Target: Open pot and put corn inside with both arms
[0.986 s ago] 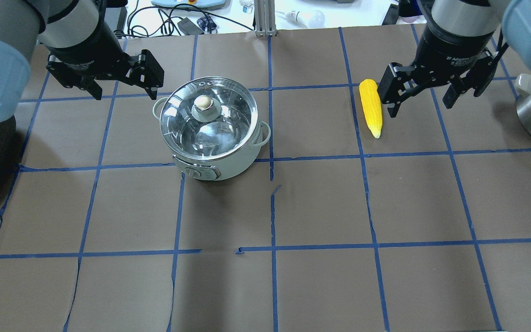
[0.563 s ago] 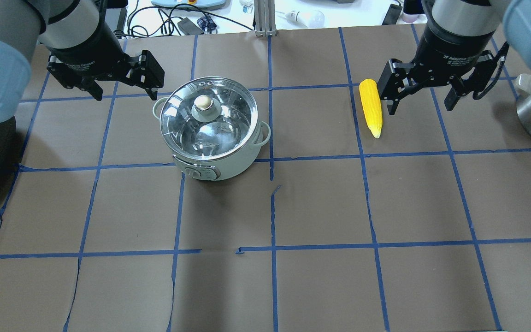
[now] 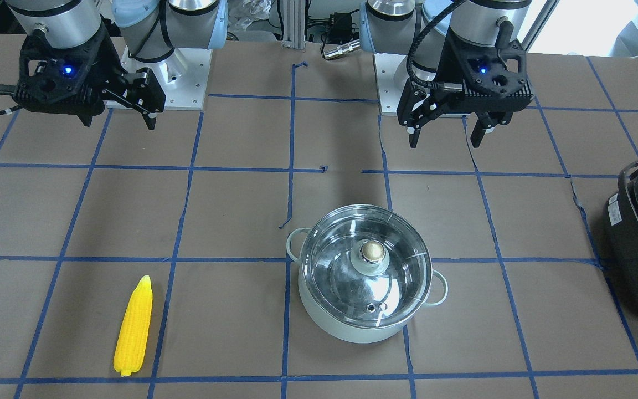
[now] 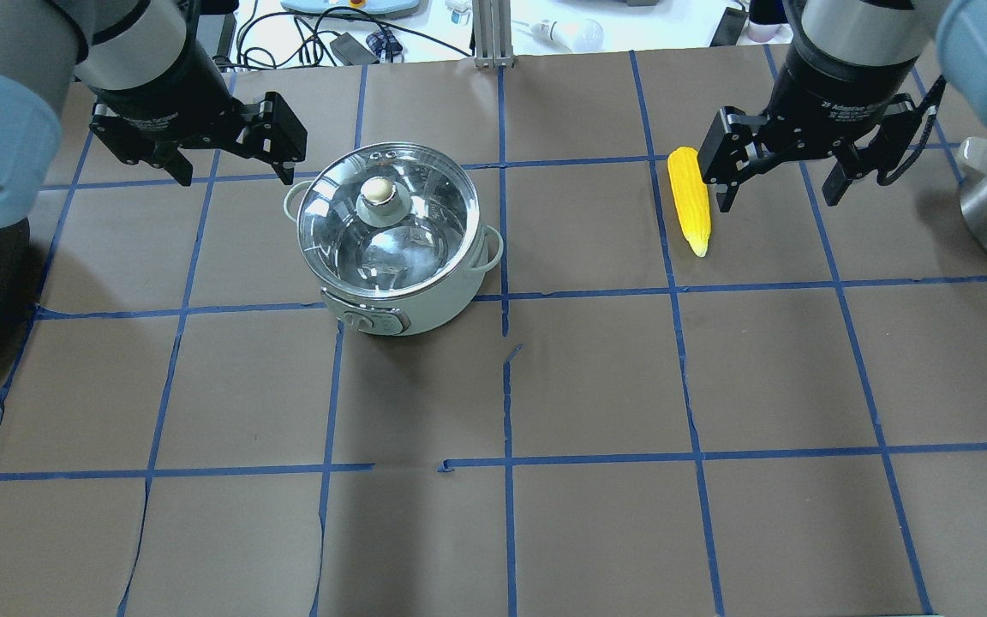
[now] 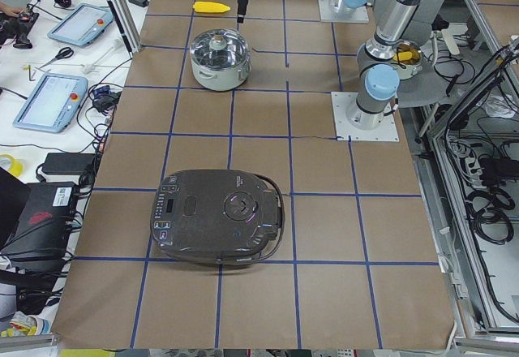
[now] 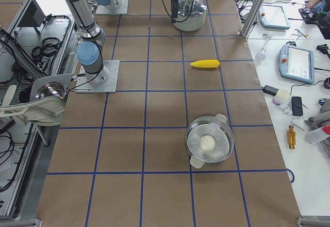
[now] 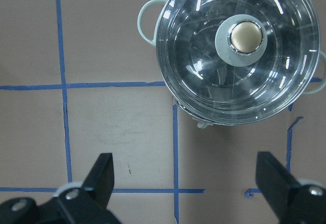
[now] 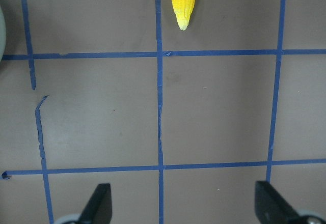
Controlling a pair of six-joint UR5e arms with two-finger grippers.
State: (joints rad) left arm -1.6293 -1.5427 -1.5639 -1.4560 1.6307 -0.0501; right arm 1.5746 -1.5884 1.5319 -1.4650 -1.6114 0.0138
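Across the whole desk (image 4: 596, 377), brown paper, ruled into large squares with blue tape (image 4: 759, 286), the lines broken in a few places. Along the far edge, past an aluminium post (image 4: 487, 34), a white bench (image 6: 314, 185) crowded with blue-framed touch panels (image 5: 50, 100), scissors (image 5: 61, 55), cables and small tools. On the opposite side, pale grey floor (image 5: 478, 292) under loops of black cable (image 5: 486, 203). Even overhead light, with soft shadows only on the paper.

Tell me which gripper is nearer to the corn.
Right. The right gripper hangs raised over the table half that holds the corn; the left gripper hangs on the pot's far side, farther off.
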